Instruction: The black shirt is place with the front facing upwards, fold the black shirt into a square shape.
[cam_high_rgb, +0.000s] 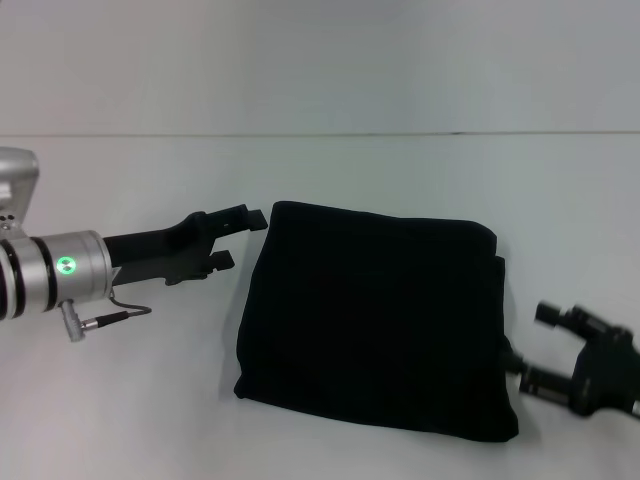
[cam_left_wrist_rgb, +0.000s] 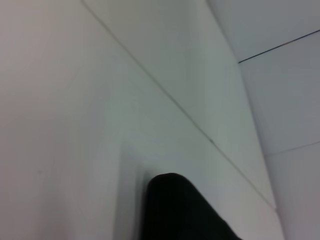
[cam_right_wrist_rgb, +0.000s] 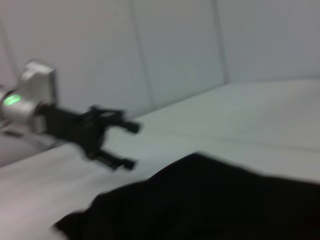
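Shirt (cam_high_rgb: 375, 325) lay folded, roughly square, on counter (cam_high_rgb: 120, 400) (lettering hidden). Left tool (cam_high_rgb: 243, 238) gaped empty beside far corner; right tool (cam_high_rgb: 540, 346) gaped empty at near edge. Folding looked essentially done.

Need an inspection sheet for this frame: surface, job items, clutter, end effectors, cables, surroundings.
Surface: white table, bare around the shirt.
Job's things: black shirt folded into a roughly square bundle at centre; no lettering or label showing.
Clutter: nothing seen.
End effectors: left end effector open, just off the shirt's far left corner, not gripping it; also seen from the right wrist view. Right end effector open, beside the shirt's near right edge; contact cannot be told.
Cables: thin grey cable looping off the left wrist.
Surroundings: plain white wall behind the table.
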